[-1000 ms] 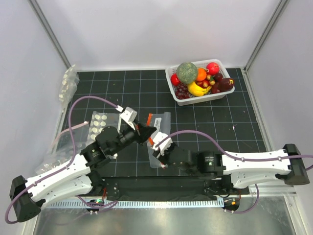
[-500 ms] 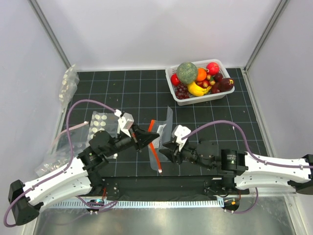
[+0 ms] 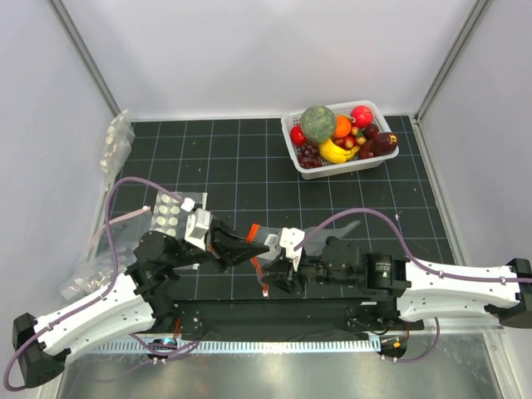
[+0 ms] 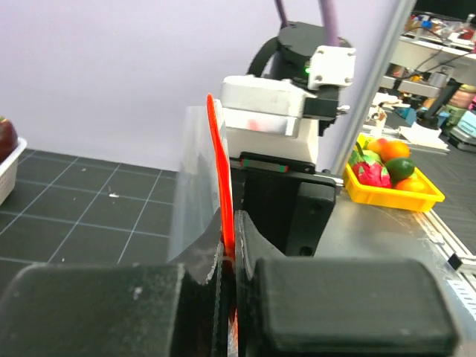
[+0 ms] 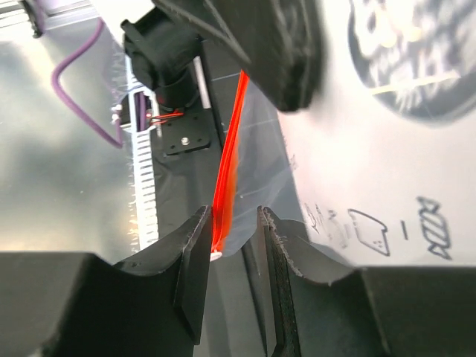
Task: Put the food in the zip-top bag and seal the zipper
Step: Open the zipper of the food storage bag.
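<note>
Though bag (image 4: 192,186) shows faintly, left jaws clamp zipper (image 4: 216,163); right jaws narrowly straddle it, contact unclear.

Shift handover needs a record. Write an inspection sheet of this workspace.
Surface: black gridded mat.
Job's things: zip-top bag held by its zipper; food in the white basket.
Clutter: bags of white discs at left; green melon and banana in the basket.
Grippers: left gripper shut on the zipper; right gripper open, jaws either side of the zipper.
Cables: purple cables loop over both arms.
Surroundings: white walls; yellow tray of toy fruit beyond the table.
</note>
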You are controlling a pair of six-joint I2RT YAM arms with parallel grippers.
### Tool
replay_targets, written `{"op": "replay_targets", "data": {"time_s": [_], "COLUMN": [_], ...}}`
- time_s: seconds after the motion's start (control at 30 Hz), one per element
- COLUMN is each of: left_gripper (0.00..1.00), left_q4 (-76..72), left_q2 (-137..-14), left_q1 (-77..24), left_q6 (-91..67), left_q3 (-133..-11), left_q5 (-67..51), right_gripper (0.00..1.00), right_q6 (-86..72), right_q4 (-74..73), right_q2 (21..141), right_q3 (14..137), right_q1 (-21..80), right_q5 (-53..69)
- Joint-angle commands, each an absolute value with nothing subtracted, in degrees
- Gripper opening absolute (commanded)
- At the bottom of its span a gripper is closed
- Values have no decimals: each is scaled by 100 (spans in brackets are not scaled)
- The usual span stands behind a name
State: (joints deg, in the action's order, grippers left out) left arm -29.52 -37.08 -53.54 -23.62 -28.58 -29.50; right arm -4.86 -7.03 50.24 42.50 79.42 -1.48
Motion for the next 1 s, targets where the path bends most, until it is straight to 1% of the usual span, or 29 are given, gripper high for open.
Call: {"op": "replay_targets", "data": {"time_s": [0.0, 0.1, 0.23, 0.33, 0.53, 0.7, 0.97], "left_gripper": [0, 0, 0, 0, 0, 0, 1], "left_q4": [-3507, -3507, -3498, -3489, -3445, -3454, -3498], "left_q2": [-3586, -3542, -3507, -3463, -3445, -3542, -3797], "left_q1": [-5335, -5335, -5335, -5335, -5335, -5335, -5335], "left_q6": [-2373, -2364, -2373, -2364, -2382, -2478, -2760], "left_q3": [-2795, -2777, -2769, -2760, -2751, -2769, -2760], "left_q5": [-3287, -3252, -3164, -3138, -2953, -2795, -2198], "right_gripper": [37, 37, 34, 29, 21, 21, 20], "right_q6": [-439, -431, -431, -439, -492, -475, -413], "right_q4": [-422, -422, -439, -448, -475, -475, -220], "right_q2": [4948, 4948, 5018, 5027, 5071, 5238, 5353], "right_q3": [4342, 4342, 4368, 4377, 4395, 4430, 4386], "right_q1": [7945, 7945, 7945, 7954, 7954, 8007, 8226], "right_q5": [211, 185, 114, 27, -737, -1142, -1995]}}
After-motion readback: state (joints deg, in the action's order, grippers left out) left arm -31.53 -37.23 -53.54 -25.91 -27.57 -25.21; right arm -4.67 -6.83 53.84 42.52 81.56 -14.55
